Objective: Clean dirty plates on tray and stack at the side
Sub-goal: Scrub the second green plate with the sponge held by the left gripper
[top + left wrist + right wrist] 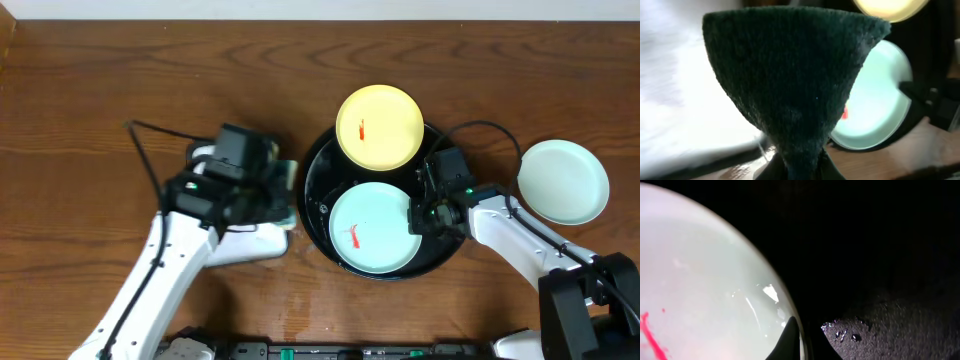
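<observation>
Mint-green round plate (372,228) with a red smear (354,236) on the near half of the glossy black round tray (316,185). Right gripper (420,205) nipping its right rim, jaws nearly together; left gripper (282,192) clamped on a dark green scouring pad (790,75) just left of the tray. Hold the rim firm, lay the pad flat on the smear, scrub in short light strokes, away from the pale yellow round plate (380,127).
</observation>
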